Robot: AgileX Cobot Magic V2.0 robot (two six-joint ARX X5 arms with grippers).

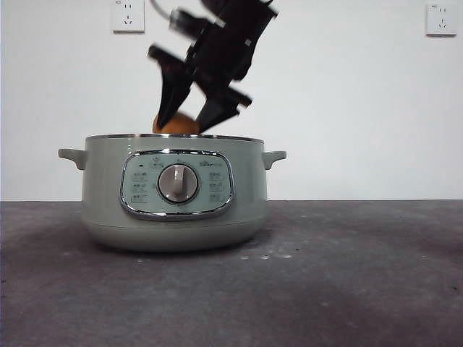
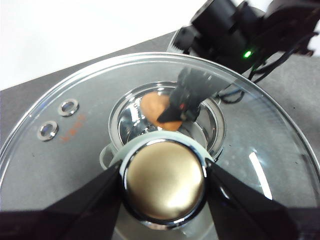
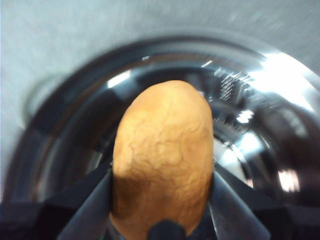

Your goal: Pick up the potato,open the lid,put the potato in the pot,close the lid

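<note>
**Potato held over the open pot, lid lifted clear**

The right gripper (image 1: 189, 119) reaches down at a slant from the top of the front view, its two black jaws clamped on the potato (image 1: 177, 124), which sits just above the pot's (image 1: 173, 217) steel rim. In the right wrist view the potato (image 3: 162, 160) stands upright between the jaws, with the shiny steel inside of the pot (image 3: 260, 100) below it.

The left gripper (image 2: 164, 187) grips the knob (image 2: 164, 182) of the lid (image 2: 75, 145), one jaw on each side, holding the lid above the pot. Through the glass the right gripper (image 2: 186, 97) and the potato (image 2: 156, 107) show over the pot's mouth. The knob's top looks gold and shiny here.

Faint orange writing on the glass beside two small steel vent rings (image 2: 59, 118) cannot be read. The control panel (image 1: 176, 185) has a silver dial (image 1: 177, 183) and small button markings, too small to read.

The pot stands on a dark grey desk (image 1: 347, 289). Two wall sockets (image 1: 128, 16) are on the white wall behind.
</note>
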